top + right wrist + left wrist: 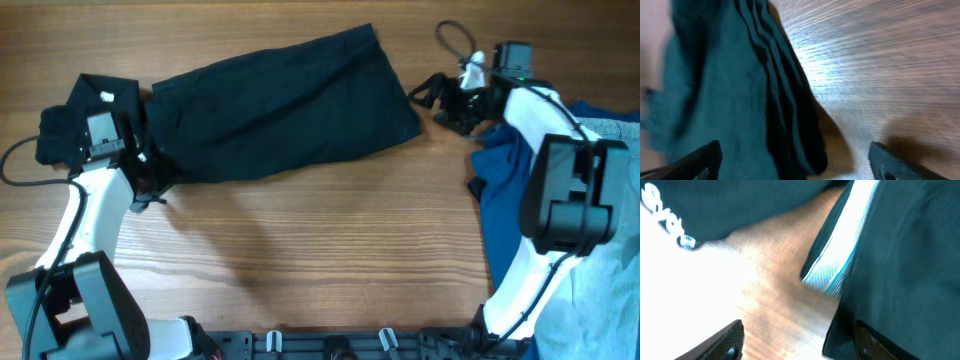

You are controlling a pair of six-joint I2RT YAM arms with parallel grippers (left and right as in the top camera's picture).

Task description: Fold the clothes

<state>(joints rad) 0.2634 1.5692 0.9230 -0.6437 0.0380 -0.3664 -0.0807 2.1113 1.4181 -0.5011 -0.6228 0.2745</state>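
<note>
— Shorts first: where did your large black fabric shorts (pixel 280 105) lie?
— Folded across the far middle of the wooden table (pixel 320 260), between your two arms.
— And your jaws?
— Your left gripper (pixel 800 342) stood open at the shorts' left end, by the pale waistband (pixel 840 265). Your right gripper (pixel 792 162) gaped empty just beside their right edge, near the crumpled blue top (pixel 505 165).

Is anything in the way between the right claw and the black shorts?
Nothing visible. The right claw stands open right at the folded edge of the black shorts, with the crumpled blue top beside it.
</note>
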